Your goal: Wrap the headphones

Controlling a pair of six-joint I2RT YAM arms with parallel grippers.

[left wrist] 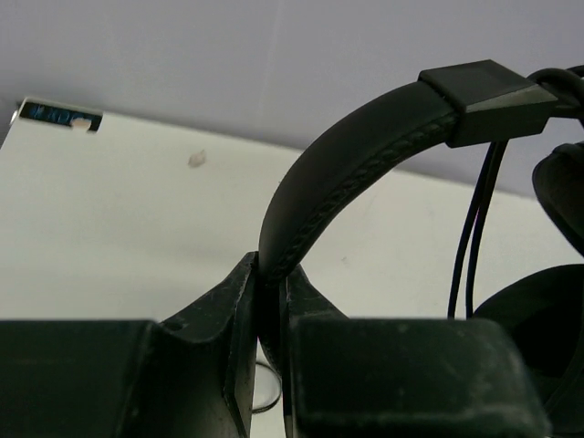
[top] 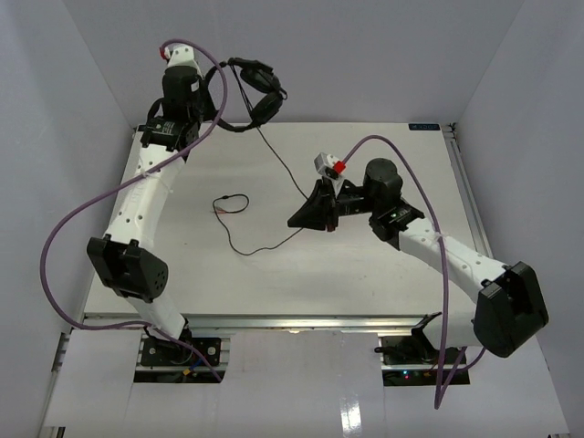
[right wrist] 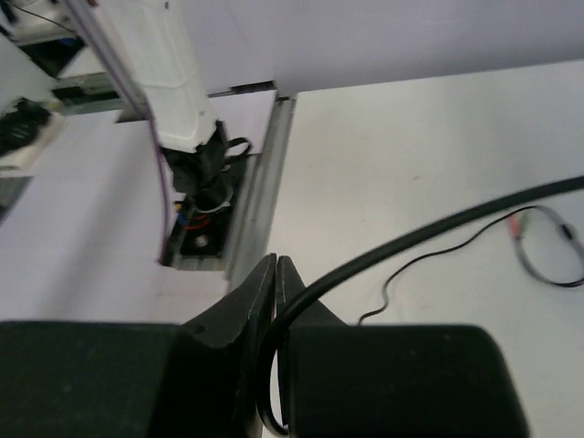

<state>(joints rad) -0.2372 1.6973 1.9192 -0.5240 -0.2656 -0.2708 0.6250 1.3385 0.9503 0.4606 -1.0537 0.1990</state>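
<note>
- Got the left pincer clamped tight on the headband, holding the headphones up in the air over the far left corner of the tabletop, earcups dangling off to the right
- Got the right pincer nipped shut on the cable partway along, high over the middle of the tabletop
- Leaves the rest of the cable trailing loose on the tabletop, ending in a small loop at the plug end, well apart from both pincers
- Can't make out any turns wound on yet, so probably right at the start of the wrapping
- Keep the left grip dead steady, no twisting, to avoid the thin headband sliding between the pads
- Swing the right pincer in a wide arc round the headphones with light tension, no yanking
- Watch out for the purple robot cable right beside the headband, easy snag
- Mind the loose tail dragging over the tabletop, likely to kink or catch
</note>
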